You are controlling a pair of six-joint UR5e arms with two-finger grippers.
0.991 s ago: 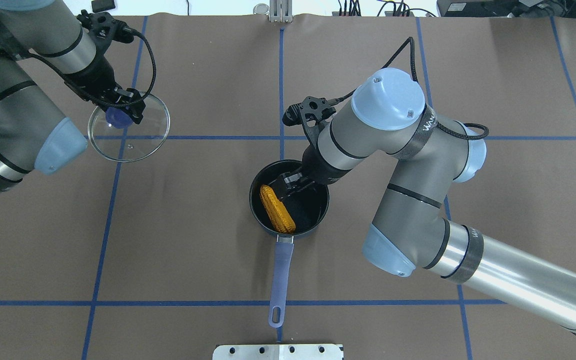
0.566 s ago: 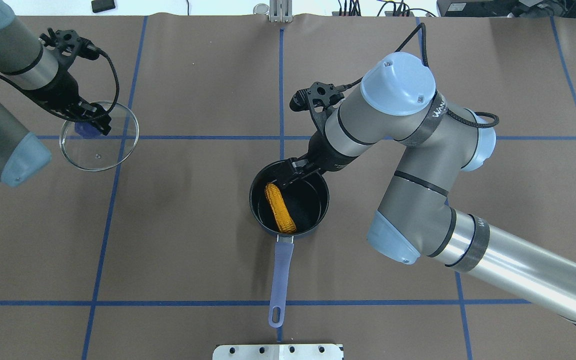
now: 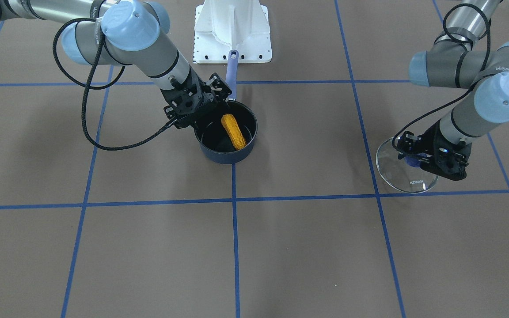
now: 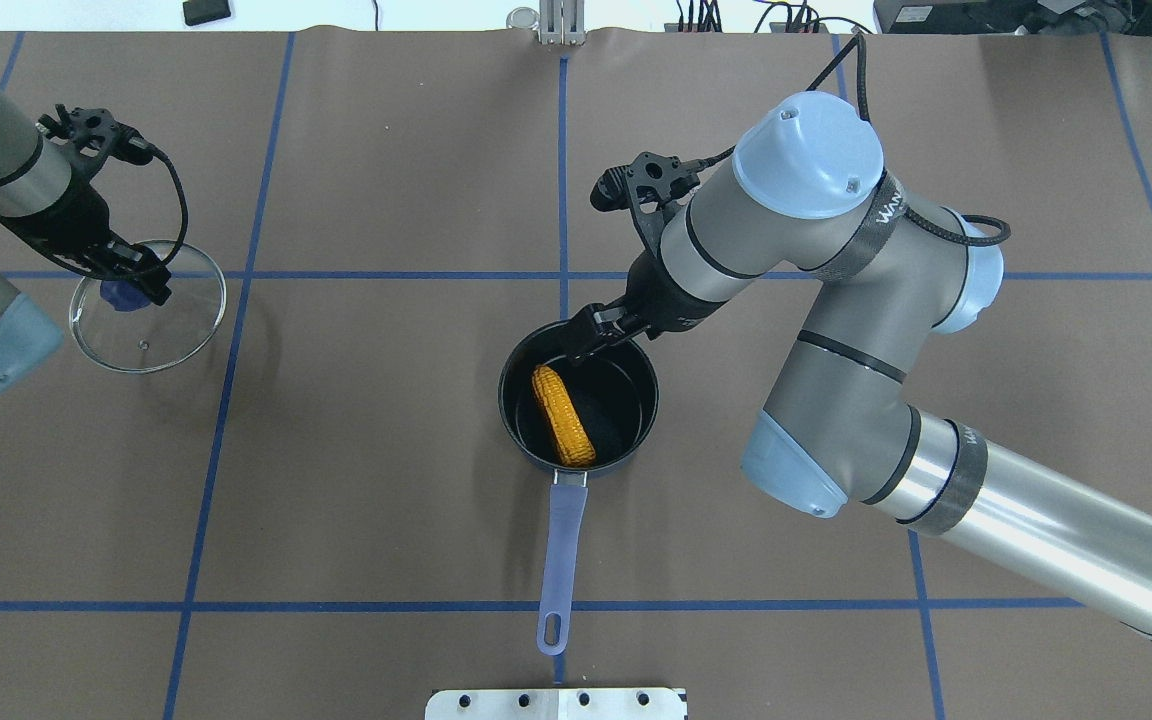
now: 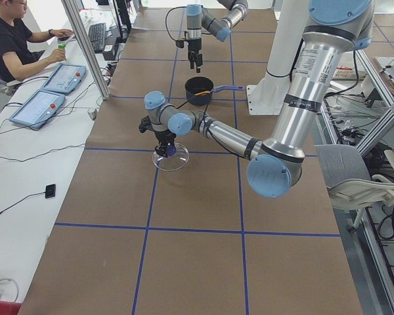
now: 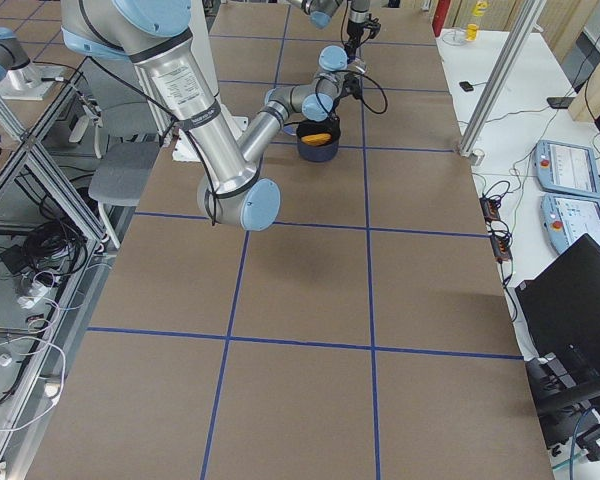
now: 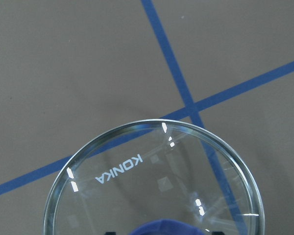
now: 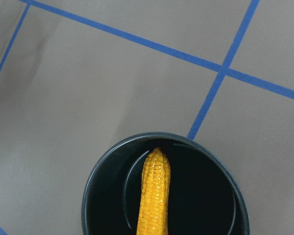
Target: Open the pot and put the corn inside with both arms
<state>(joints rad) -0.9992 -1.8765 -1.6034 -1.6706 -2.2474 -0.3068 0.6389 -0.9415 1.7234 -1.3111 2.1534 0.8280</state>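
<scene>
The dark navy pot stands uncovered at the table's middle, its purple-blue handle pointing toward the robot. The orange-yellow corn lies inside it, also in the front view and the right wrist view. My right gripper is open and empty, just above the pot's far rim. My left gripper is shut on the blue knob of the clear glass lid, far to the left and low over the table. The lid fills much of the lower half of the left wrist view.
The robot's white base plate sits beyond the handle's end. Blue tape lines grid the brown table. An operator sits at a side desk with tablets.
My left arm has carried the lid further left. My right gripper has drawn back from the corn and risen to the pot's far rim. The corn stays in the pot.
</scene>
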